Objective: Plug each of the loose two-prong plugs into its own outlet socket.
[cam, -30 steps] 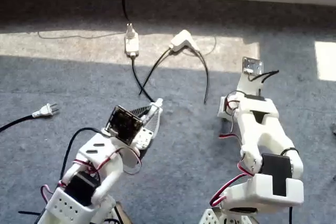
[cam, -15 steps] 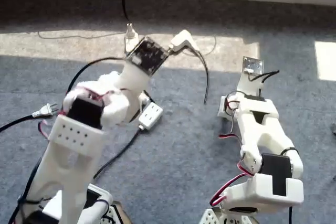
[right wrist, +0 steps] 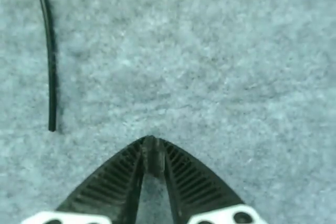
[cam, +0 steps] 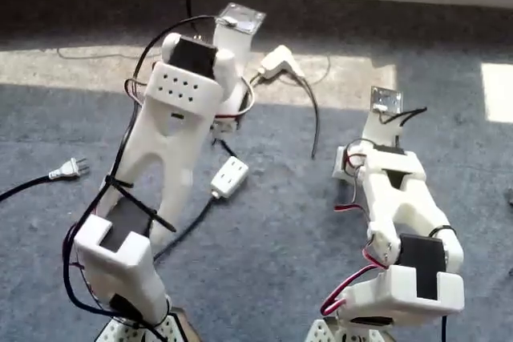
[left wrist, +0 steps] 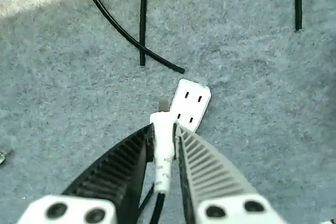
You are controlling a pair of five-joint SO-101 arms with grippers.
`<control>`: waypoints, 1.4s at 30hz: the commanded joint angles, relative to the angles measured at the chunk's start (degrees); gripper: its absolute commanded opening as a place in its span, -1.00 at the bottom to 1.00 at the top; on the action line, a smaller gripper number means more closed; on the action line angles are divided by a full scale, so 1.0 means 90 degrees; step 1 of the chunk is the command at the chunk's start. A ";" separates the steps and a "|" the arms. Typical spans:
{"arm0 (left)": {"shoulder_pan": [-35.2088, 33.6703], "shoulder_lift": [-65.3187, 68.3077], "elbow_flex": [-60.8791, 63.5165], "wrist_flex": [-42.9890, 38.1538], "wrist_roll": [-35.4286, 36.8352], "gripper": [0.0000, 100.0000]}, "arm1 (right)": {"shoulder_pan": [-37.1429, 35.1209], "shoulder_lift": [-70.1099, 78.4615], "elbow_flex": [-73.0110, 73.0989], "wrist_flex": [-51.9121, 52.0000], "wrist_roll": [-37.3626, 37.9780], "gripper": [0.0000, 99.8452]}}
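A: Plug status?
B: White two-prong plug [left wrist: 163, 142] is pinched in the left gripper [left wrist: 164, 129], clamped on both sides by the fingers [left wrist: 202, 169]. The body runs along the finger line, prong end sticking out past the tips. Its cord [left wrist: 157, 212] trails back between them.
A: Versus the socket?
B: Prongs point at the outlet block [left wrist: 190, 103], which lies slots-up on the carpet [left wrist: 262, 51]. The left wrist view puts them over the block's near edge, by the nearer slot pair. Can't tell the gap.
A: Risks?
B: Three, my read. The block is loose with nothing bracing it, so an off-axis push would slide or tip it. The pinch is on smooth sides, so the plug could pivot if a prong hits the face instead of a slot. Cord drag could twist it too.
A: Other arm?
B: Right gripper [right wrist: 149, 148] sits low over bare carpet, fingers pressed together, empty. Second plug [cam: 68, 169] lies well apart from the block, untouched.
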 commanded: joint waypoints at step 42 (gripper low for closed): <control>0.0747 0.1460 0.0581 -0.0830 0.8098 -0.99 | 0.0073 -0.0230 -0.0044 -0.0181 -0.0049 -0.99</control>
